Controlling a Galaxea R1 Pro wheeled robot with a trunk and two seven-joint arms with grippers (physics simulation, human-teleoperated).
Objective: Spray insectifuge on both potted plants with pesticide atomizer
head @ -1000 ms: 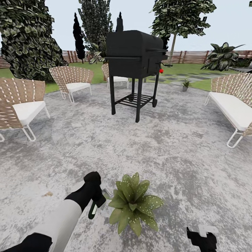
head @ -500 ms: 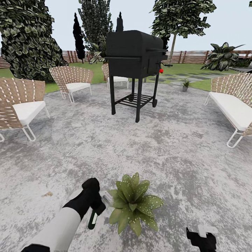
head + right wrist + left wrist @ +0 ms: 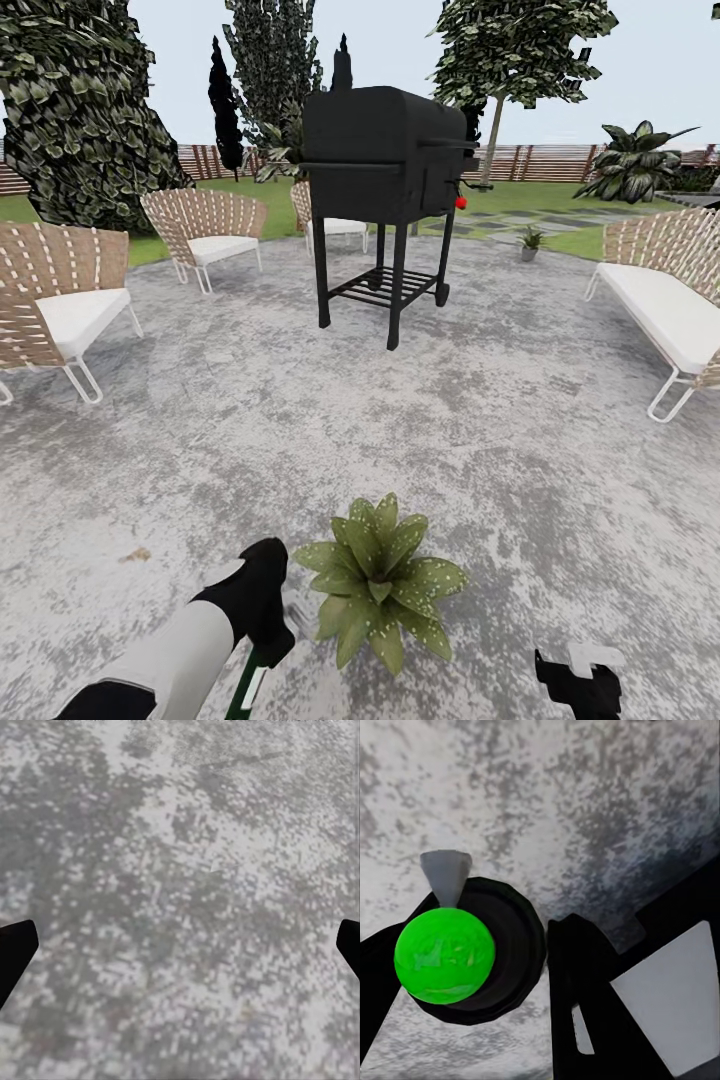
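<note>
The left gripper (image 3: 262,640) is clamping the pesticide atomizer (image 3: 245,688), whose long axis is hanging downward, just beside the near potted plant (image 3: 378,577) on its left. The nozzle (image 3: 446,876) is pointing over bare patio (image 3: 480,440), so it probably needs turning toward the leaves. The right gripper (image 3: 578,685) is hanging wide open and empty, farther off, with open room all around.

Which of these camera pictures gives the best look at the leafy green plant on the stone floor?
The head view: the low green speckled-leaf potted plant sits whole on the grey stone patio. Both wrist views show stone, no leaves.
</note>
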